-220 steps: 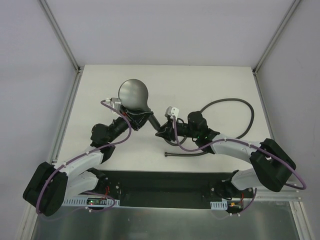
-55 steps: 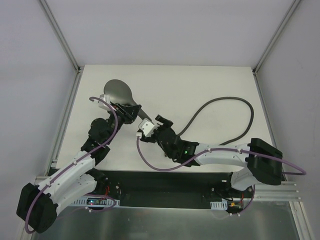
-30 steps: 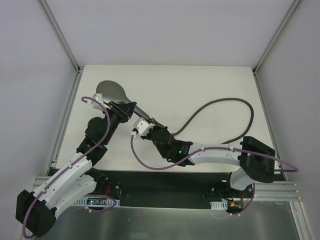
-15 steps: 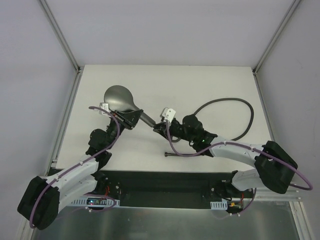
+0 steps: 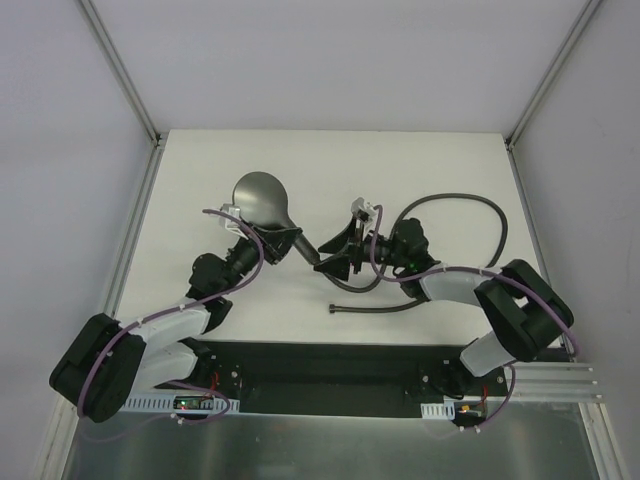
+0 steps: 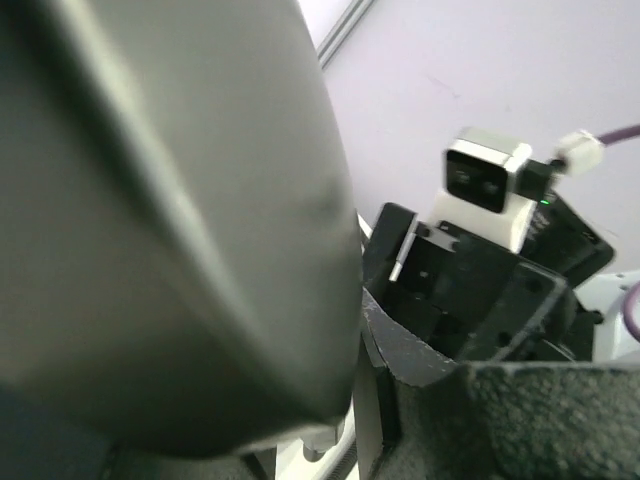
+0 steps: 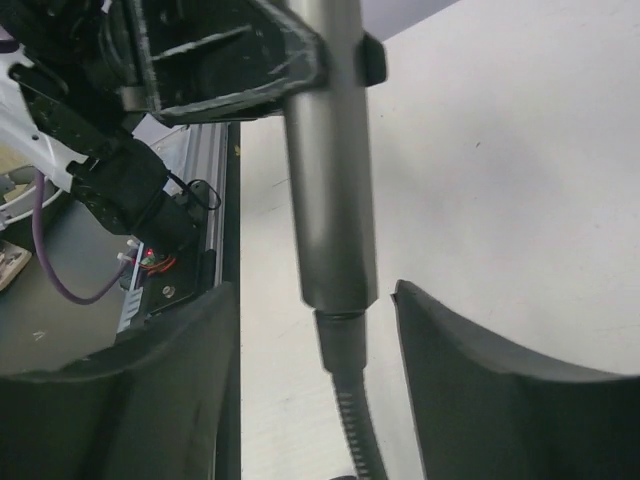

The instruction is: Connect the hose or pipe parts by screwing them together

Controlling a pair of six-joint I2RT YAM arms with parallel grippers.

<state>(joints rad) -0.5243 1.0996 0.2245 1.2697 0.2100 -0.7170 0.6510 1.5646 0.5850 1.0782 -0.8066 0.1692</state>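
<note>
The shower head (image 5: 262, 195) sits centre-left in the overhead view, its handle clamped in the left gripper (image 5: 277, 243). The hose (image 5: 480, 205) meets the handle's tip at centre. There the right gripper (image 5: 335, 258) stands parted around the joint, its fingers (image 7: 160, 400) clear of it, and the rest of the hose loops right across the table (image 5: 400, 160).

Shower head (image 5: 262, 196) is held up left of centre above the surface (image 5: 420, 160), round face toward far-left corner, handle slanting toward mid surface. L end effector (image 5: 272, 245) clamped on handle just below the head. R end effector (image 5: 336, 258) at handle's tip, fingers spread apart either side of it. Hose (image 5: 470, 201) loops wide toward the right edge, then goes behind R arm (image 5: 455, 287). One end fitting (image 5: 335, 309) lies free nr the near edge, approx centre.
</note>
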